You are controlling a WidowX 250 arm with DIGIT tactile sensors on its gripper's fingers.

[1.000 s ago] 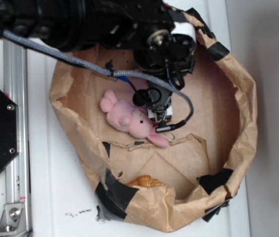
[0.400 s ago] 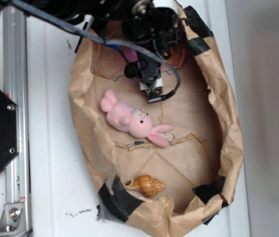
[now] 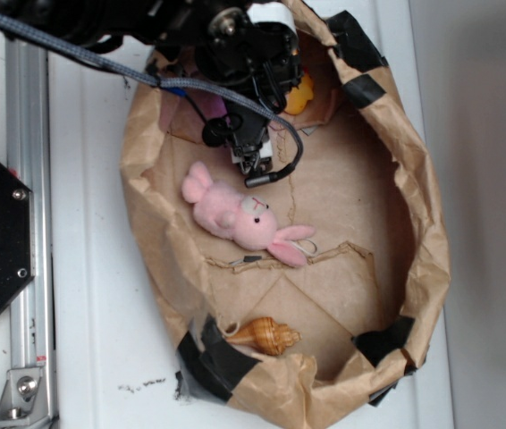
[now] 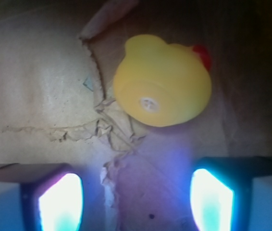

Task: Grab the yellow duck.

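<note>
The yellow duck (image 4: 162, 82) lies tipped on the brown paper with its underside hole toward the wrist camera and its red beak at the upper right. In the exterior view only a sliver of the yellow duck (image 3: 300, 94) shows beside the arm, at the far end of the paper bag. My gripper (image 4: 135, 199) is open, its two glowing pads wide apart with bare paper between them, and the duck sits just beyond and slightly right of the gap. From outside, the gripper (image 3: 257, 165) hangs over the bag's floor, above the pink plush.
A torn brown paper bag (image 3: 418, 223) with black tape patches walls in the whole work area. A pink plush bunny (image 3: 240, 219) lies mid-bag and a tan spiral seashell (image 3: 266, 335) near the front edge. A metal rail (image 3: 29, 223) runs along the left.
The arm has moved up and to the left, away from the pink plush toward the bag's far end, uncovering the duck. The bag's walls have shifted shape.
</note>
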